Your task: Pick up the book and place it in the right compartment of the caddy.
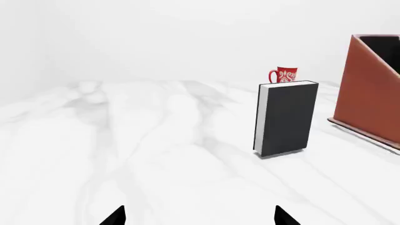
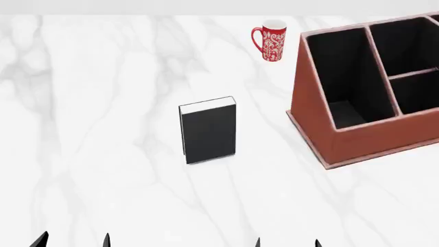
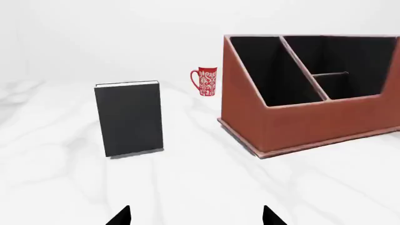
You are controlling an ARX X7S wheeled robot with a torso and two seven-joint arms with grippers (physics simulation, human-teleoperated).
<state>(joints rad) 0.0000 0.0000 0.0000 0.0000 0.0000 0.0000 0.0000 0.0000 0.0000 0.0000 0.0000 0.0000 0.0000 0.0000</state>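
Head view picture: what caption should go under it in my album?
Black book standing on a marble table, with a red mug and brown caddy nearby.

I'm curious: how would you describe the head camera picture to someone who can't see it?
A small black book stands upright on a white marble table, left of a reddish-brown caddy with black-lined compartments. A red-and-white patterned mug sits behind them, and only the dark fingertips of the two robot hands show at the bottom edge.
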